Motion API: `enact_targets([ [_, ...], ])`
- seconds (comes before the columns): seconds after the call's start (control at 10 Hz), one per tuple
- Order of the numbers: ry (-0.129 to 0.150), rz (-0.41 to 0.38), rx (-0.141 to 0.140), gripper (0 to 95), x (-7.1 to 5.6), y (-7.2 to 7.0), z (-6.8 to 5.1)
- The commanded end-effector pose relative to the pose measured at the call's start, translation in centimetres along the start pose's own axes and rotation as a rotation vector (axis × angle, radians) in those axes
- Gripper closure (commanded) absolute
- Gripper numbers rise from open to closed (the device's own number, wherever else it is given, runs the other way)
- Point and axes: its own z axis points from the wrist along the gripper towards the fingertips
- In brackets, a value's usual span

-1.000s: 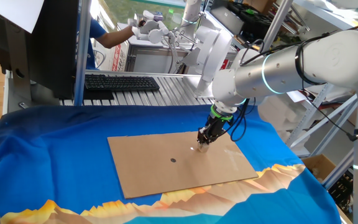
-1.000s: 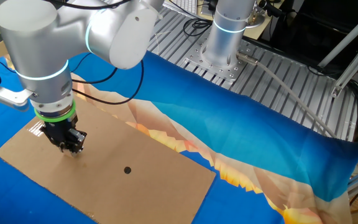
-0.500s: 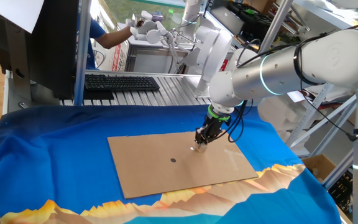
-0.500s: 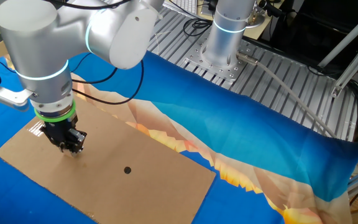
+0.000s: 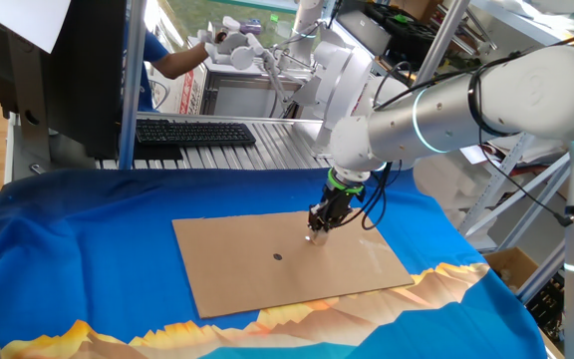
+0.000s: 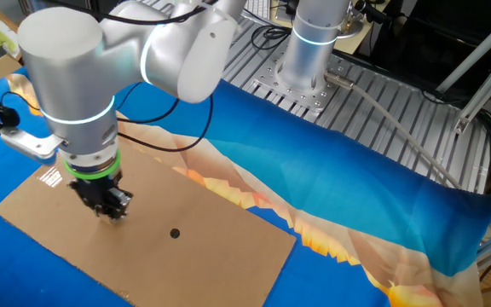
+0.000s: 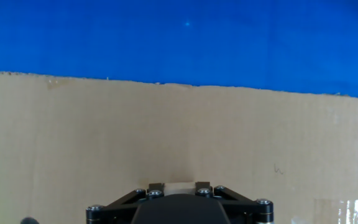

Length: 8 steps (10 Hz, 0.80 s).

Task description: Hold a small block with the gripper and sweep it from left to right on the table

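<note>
Hand view: gripper clamped on the small block, pressed to the cardboard of the table, near a dark dot.

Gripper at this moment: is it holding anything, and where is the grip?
The gripper is shut on the small block, pinching its opposite sides between the fingertips and pressing it onto the cardboard.

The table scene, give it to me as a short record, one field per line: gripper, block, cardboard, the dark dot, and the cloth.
gripper: black gripper pointing down at the cardboard, shut on the small block
small block: pale tan cube between the fingers, low against the cardboard
cardboard: flat brown sheet on the table
dark dot: on the cardboard, apart from the gripper
table: covered in blue cloth
</note>
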Motion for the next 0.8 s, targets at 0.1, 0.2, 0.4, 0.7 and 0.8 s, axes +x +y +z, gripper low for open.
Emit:
enact_targets([
  [0.1,-0.004,0.008,-0.003,95.0,-0.2,0.2,0.5],
  [0.2,0.007,0.014,-0.002,95.0,-0.1,0.7,0.8],
  [0.4,-0.001,0.019,-0.012,95.0,0.0,1.1,0.7],
  [0.7,0.005,0.029,-0.025,95.0,0.2,1.7,1.0],
  [0.8,0.005,0.035,-0.032,95.0,0.3,1.9,0.9],
])
